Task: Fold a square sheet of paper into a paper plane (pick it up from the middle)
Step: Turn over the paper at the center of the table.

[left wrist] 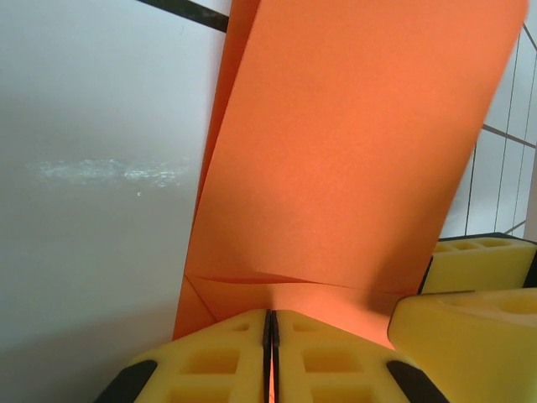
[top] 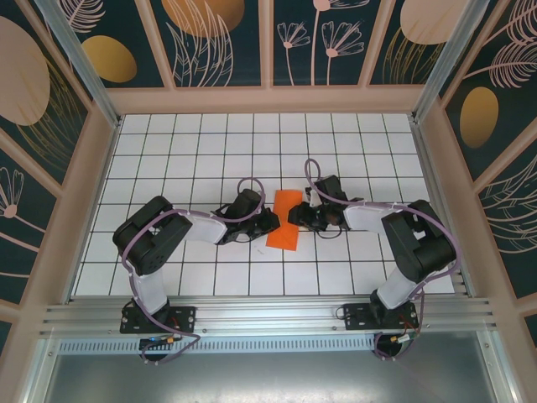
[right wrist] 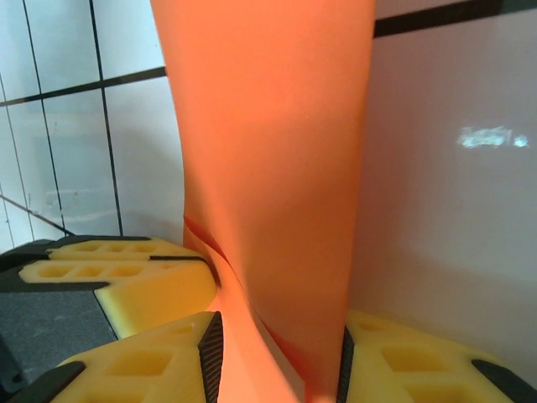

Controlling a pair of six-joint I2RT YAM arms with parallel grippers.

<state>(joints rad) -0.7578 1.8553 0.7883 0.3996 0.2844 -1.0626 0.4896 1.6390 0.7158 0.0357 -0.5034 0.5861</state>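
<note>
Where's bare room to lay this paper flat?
Bare: far tile rows of the table, between the orange paper and the back wall; also near-middle tiles between left arm and right arm. Crowded: the centre, where left tool and right tool meet the paper.

The square sheet of paper (left wrist: 352, 168) ahead of the left pincer (left wrist: 270, 336) is smooth, matt paper; the pincer's pads (left wrist: 210, 365) look like matt yellow foam; the table (left wrist: 84, 269) beside it is smooth, faintly glossy

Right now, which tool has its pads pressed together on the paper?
The left tool: pads meet on the orange paper; on the right tool, pads stand apart.
</note>
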